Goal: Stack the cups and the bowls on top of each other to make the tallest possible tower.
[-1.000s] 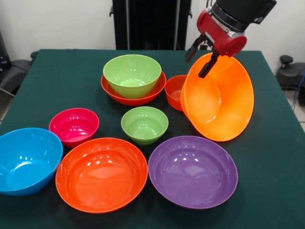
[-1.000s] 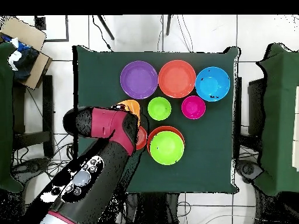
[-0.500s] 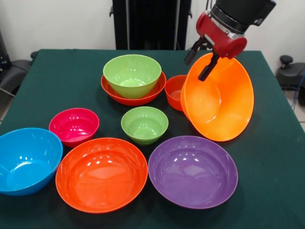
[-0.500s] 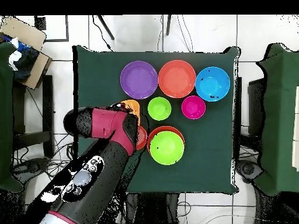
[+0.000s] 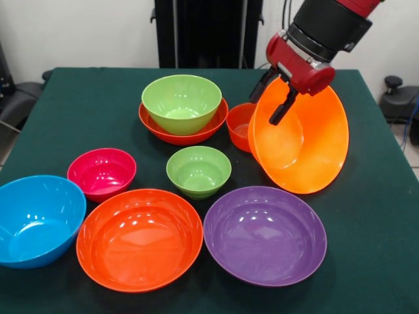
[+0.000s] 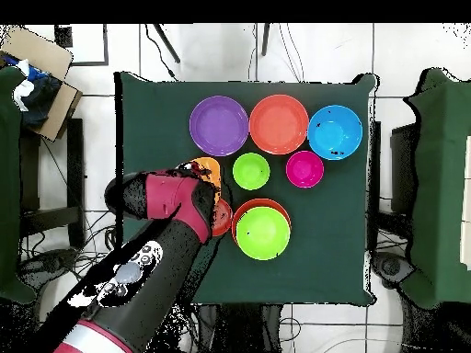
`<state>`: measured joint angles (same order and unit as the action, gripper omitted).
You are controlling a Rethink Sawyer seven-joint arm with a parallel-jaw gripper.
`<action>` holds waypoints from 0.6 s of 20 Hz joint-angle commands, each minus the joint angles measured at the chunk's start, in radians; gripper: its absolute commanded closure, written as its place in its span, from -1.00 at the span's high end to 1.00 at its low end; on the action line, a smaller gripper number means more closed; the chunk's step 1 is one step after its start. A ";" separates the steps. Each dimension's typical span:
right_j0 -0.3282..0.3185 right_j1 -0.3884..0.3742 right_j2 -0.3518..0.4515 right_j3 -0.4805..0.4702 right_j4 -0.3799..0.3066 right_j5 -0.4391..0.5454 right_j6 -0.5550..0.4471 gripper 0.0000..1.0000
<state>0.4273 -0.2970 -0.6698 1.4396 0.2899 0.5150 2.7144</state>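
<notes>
My gripper [image 5: 264, 104] is open over the upper rim of a large orange bowl [image 5: 308, 144], one finger outside the wall and one inside. The bowl stands tilted on its side at the right, its opening facing the front camera, its lower edge on the green table [image 5: 373, 216]. It leans close to a small red-orange bowl [image 5: 238, 124]. To the left, a medium lime green bowl [image 5: 181, 101] sits nested in a wide red-orange bowl [image 5: 190, 136]. In the overhead view the arm [image 6: 170, 202] covers most of the orange bowl [image 6: 208, 167]. No cups are in view.
Loose bowls fill the front half of the table: small lime green [image 5: 198, 171], magenta [image 5: 101, 172], blue [image 5: 36, 219], large red-orange [image 5: 139, 239] and purple [image 5: 264, 234]. A cardboard box [image 6: 41, 69] lies off the table's side.
The gripper has sunk a little lower along the orange bowl's rim and shifted slightly left. The bowl keeps the same tilt and place; nothing else moved.
</notes>
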 commanded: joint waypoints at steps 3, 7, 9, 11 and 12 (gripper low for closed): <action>0.030 0.081 0.079 0.042 0.008 -0.112 0.165 1.00; 0.037 0.091 0.077 0.049 0.014 -0.133 0.163 1.00; 0.040 0.093 0.073 0.050 0.016 -0.134 0.162 1.00; 0.042 0.093 0.069 0.051 0.017 -0.131 0.161 1.00; 0.042 0.092 0.068 0.051 0.018 -0.130 0.160 1.00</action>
<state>0.4525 -0.2575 -0.7021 1.4471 0.2899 0.4206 2.7144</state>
